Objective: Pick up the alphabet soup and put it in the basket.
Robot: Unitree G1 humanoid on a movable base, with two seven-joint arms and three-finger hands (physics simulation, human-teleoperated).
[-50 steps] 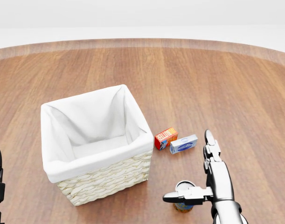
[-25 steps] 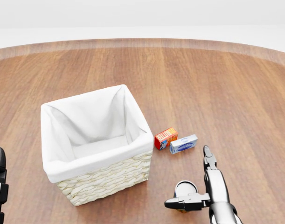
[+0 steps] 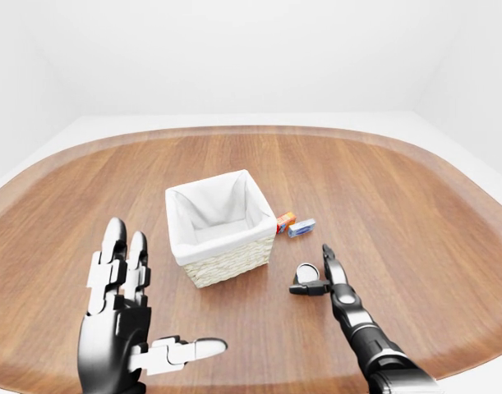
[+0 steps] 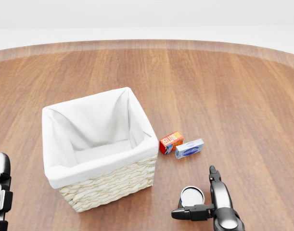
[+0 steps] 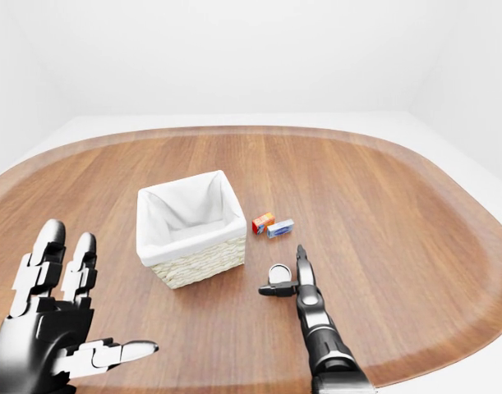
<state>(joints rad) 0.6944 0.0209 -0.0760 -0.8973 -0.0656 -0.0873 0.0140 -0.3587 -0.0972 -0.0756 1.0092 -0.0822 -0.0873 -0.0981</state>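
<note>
White walls and floor are seen around a rounded wooden desk that fills most of each view.

Basket, wicker with white liner, is placed left of centre in the head view, nothing visible inside. Alphabet soup is stood upright at lower right of the head view, silver lid up, well apart from the basket's lower-right corner. Two small boxes are laid between them and higher in frame: an orange-red box and a blue-white box, just beside each other.

Right hand is positioned just right of the can, released: one finger is pointed toward frame top, thumb is stretched left across the can's lower side. Contact cannot be confirmed; nothing is gripped. Left hand is held at lower left of the left-eye view, fingers spread, grasping nothing, well away from everything.

Judged step: grasp not yet closed; task barely begun.

Risks:
- Can could be knocked over or rolled if the thumb is pushed in before the opposing fingers are set behind it.
- With only thumb and one finger wrapped, a smooth round can could be squeezed out sideways.
- On the carry toward frame left, the basket rim could be clipped if lift is too low, and the basket shoved.
</note>
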